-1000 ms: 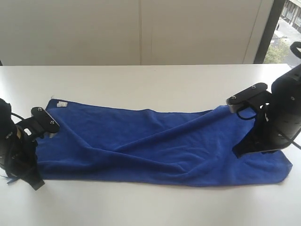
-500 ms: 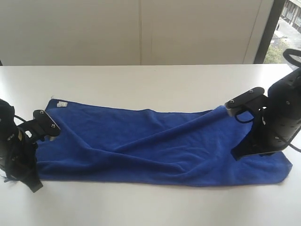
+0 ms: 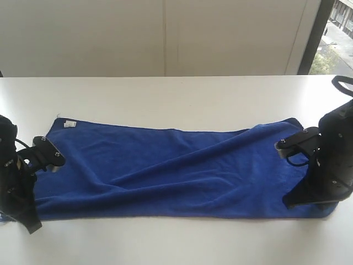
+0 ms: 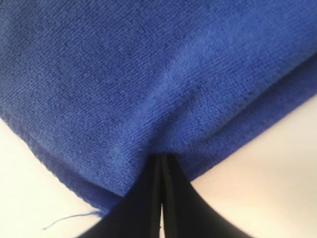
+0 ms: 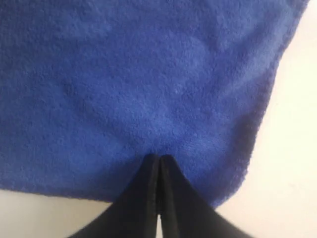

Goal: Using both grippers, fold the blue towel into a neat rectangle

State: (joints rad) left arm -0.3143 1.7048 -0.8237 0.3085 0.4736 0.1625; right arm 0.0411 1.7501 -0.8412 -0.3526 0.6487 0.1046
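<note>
The blue towel (image 3: 165,165) is being pinched at its ends by the left gripper (image 4: 161,158) and right gripper (image 5: 158,157); the bites seem shallow, so slippage is being risked during lifting

Your left gripper (image 4: 162,159) has its two black fingers pressed flat together, pinching an edge of the blue towel (image 4: 148,74), and your right gripper (image 5: 158,158) is clamped on it the same way. In the exterior view your left arm (image 3: 15,176) sits low at the far left and your right arm (image 3: 335,160) low at the far right, both wrists angled downward.
</note>
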